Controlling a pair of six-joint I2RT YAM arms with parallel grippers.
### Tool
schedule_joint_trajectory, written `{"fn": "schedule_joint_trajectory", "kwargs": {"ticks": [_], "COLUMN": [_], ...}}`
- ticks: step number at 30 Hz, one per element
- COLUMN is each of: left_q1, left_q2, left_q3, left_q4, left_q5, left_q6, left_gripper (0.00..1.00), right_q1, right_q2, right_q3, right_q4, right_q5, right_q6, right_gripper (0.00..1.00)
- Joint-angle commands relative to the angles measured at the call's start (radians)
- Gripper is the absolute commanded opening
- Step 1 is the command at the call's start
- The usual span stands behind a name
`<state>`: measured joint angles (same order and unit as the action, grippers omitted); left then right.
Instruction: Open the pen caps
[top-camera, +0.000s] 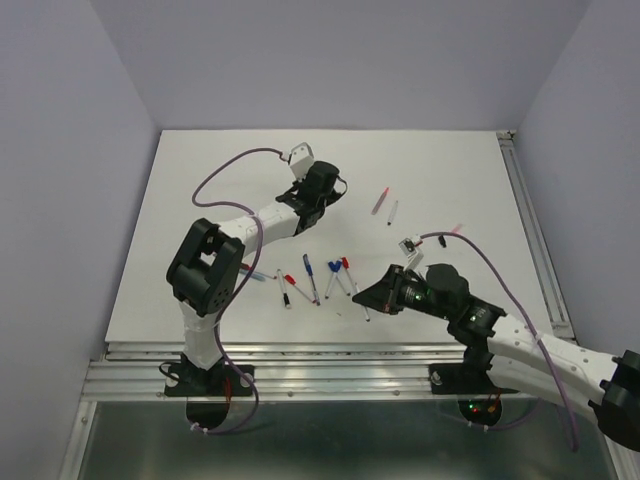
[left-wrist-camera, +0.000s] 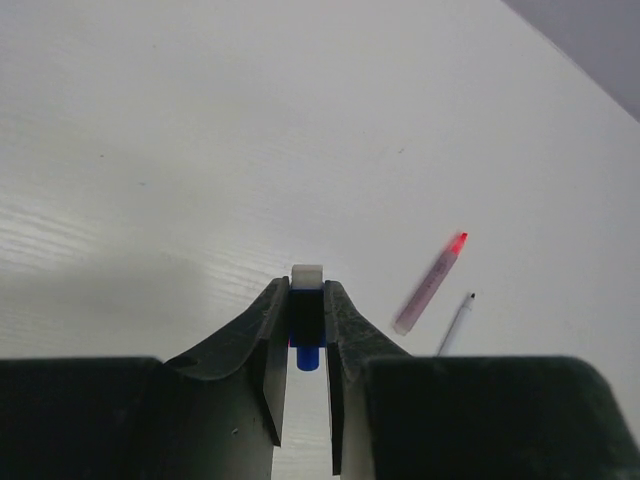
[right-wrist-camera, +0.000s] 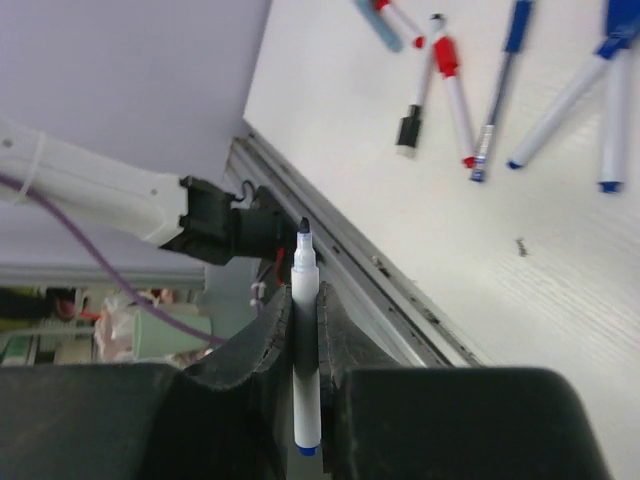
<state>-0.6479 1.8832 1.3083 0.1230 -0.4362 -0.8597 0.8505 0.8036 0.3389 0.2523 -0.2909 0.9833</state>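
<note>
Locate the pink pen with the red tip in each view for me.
Top external: pink pen, up and right of centre.
Left wrist: pink pen, right of centre, lying diagonally.
Right wrist: not in view.
Shared landmark: the thin white pen lying just right of it.

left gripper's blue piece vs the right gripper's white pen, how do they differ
The blue piece is a short stub barely clearing the left gripper jaws; the white pen sticks out well beyond the right gripper jaws. The blue piece ends in a white face, the white pen in a bare dark tip. Both sit clamped between jaws.
</note>
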Motion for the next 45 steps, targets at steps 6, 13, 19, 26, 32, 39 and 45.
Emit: {"fn": "schedule_joint_trajectory", "kwargs": {"ticks": [6,13,19,26,32,39,45], "left_q1": [-0.021,-0.085,-0.137,-0.165,-0.167,-0.167,-0.167], "left_q2": [-0.093,-0.384,-0.582,-0.674,-0.703,-0.713,-0.713], "left_q3": [-0.064,-0.419,-0.535,-0.604,-0.618,-0.621,-0.615], "left_q4": [0.059,0.21,0.216,0.214,0.211,0.207,0.201], "left_q5": [0.114,0.178,0.2,0.171,0.146,0.142,0.142], "left_q6": [0.136,0.122,0.154,0.174,0.188,0.185,0.185], "left_gripper": [0.0,0.0,0.0,0.0,0.0,0.0,0.0], "right_q1": [-0.017,-0.284,-0.447,-0.475,-0.478,-0.475,-0.475], "right_q2": [0.086,0.352,0.731,1.025,1.18,1.237,1.224], "right_q3": [0.144,0.23,0.484,0.797,0.913,0.94,0.94], "right_q4": [-0.426,-0.268,-0.223,-0.321,-0.366,-0.381,-0.383], "right_q5": [0.564,0.503,0.565,0.63,0.635,0.625,0.631], "right_q6": [-0.104,-0.238,-0.321,-0.35,-0.311,-0.293,-0.276], "right_gripper": [0.01,0.01,0.01,0.01,0.01,0.08,0.17]}}
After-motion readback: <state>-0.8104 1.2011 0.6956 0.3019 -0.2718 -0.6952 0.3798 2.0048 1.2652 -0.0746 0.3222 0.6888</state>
